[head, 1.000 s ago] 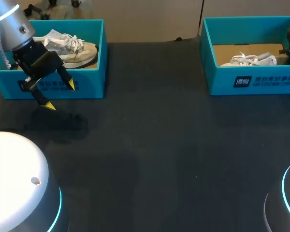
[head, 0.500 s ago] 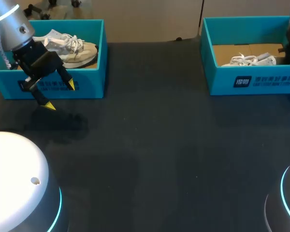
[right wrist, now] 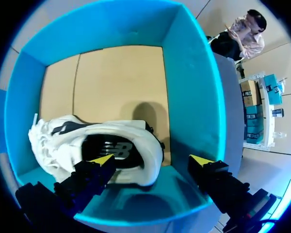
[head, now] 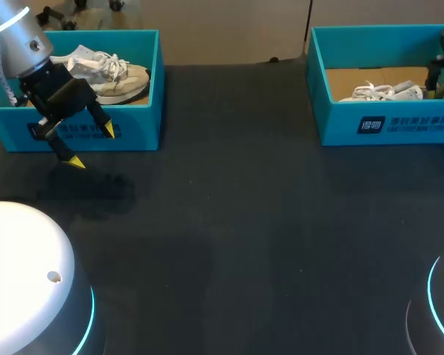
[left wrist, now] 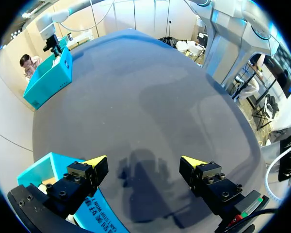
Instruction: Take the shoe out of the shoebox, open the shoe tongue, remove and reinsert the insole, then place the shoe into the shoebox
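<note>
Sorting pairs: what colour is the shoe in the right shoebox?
The shoe is white; right wrist view shows it best.

Right shoebox (head: 340, 122) cropped at edge, left shoe (head: 122, 78) partly behind left arm (head: 18, 37)

Even light from overhead falls on the dark, matte counter (head: 244, 222), which looks dim. The left pincer (head: 92, 146) throws a soft, spread shadow on the counter just below itself. Inside the shoebox (right wrist: 191, 73), the shoe (right wrist: 121, 141) casts a darker shadow on the cardboard floor beside its heel.
</note>
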Robot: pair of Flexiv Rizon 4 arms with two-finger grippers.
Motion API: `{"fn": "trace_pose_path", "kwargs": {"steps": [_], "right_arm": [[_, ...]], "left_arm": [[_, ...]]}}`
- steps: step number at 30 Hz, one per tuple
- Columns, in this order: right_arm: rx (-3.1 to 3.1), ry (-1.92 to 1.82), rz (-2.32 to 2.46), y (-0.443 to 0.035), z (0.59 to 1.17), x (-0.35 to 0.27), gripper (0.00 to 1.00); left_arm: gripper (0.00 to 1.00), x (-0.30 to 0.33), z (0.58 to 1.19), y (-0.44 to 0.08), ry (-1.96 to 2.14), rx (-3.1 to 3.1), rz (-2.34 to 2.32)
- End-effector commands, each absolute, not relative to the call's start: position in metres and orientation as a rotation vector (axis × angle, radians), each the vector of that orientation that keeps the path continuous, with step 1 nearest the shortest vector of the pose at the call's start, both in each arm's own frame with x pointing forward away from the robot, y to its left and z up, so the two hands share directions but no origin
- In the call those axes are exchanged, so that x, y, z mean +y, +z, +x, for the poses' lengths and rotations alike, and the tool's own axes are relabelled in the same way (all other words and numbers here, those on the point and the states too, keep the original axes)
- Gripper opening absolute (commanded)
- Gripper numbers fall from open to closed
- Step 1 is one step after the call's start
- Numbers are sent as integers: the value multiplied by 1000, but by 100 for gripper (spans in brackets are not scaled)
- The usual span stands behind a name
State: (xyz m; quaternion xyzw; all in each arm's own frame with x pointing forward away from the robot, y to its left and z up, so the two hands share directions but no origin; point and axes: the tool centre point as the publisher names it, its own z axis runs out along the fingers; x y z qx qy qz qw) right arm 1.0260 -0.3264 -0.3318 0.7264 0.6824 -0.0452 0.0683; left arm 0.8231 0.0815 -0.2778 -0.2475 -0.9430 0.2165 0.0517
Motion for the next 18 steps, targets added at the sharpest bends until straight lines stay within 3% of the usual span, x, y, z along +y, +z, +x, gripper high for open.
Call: {"fn": "trace_pose_path", "kwargs": {"steps": [1, 18], "right_arm": [[2071, -118, 2190, -311, 1019, -324, 100], [2145, -47, 2175, -247, 991, -274, 100]], "left_arm": [[100, 82, 822, -277, 652, -2870, -753], [100, 82, 822, -277, 652, -2870, -753]]}}
